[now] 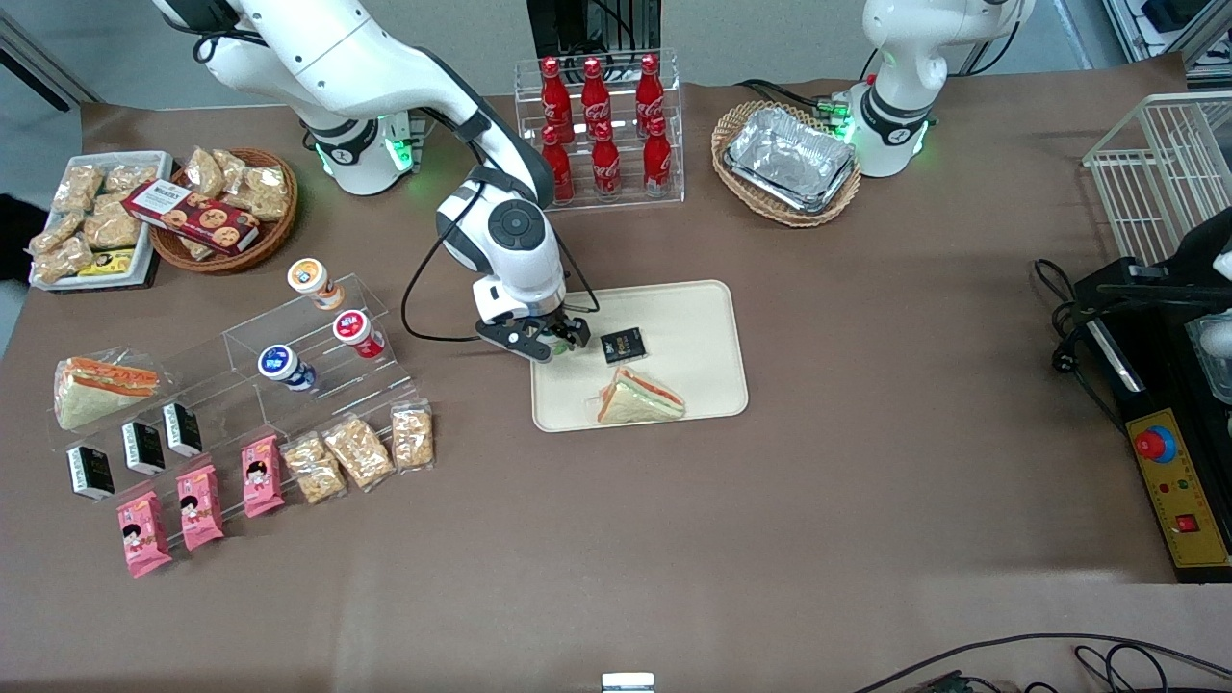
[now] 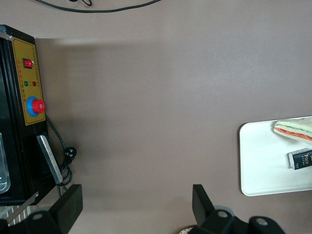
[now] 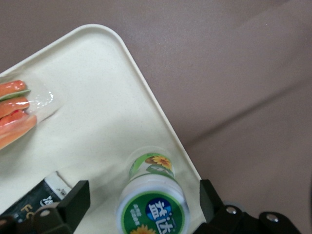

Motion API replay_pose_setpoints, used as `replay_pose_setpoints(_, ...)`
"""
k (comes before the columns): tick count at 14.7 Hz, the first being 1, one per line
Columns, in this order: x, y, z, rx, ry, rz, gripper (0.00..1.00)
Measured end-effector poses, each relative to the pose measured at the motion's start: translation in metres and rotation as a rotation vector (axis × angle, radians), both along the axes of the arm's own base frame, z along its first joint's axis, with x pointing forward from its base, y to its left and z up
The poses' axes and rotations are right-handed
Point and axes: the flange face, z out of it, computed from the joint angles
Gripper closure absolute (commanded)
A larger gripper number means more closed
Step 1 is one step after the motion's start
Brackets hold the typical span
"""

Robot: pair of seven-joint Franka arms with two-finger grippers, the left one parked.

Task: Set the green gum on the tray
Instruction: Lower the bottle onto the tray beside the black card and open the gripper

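Note:
The green gum, a small green bottle with a white lid and green mark, stands upright on the cream tray close to its rim. My right gripper is open, with one finger on each side of the bottle and a gap between each finger and the lid. In the front view the gripper hangs over the tray at the edge nearest the working arm's end, and the gum barely shows under it.
A wrapped sandwich and a small black packet lie on the tray beside the gum. An acrylic stand with red and blue bottles is toward the working arm's end. A cola rack stands farther back.

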Motion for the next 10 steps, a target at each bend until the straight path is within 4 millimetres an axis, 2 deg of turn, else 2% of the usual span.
replay_pose_setpoints(5,0.013,-0.012,0.008,-0.009,-0.012,0.045,0.0)
replay_pose_setpoints(7,0.022,-0.022,0.02,-0.014,-0.02,0.066,0.0)
replay_pose_setpoints(10,0.029,-0.03,0.051,-0.032,-0.03,0.081,0.0)
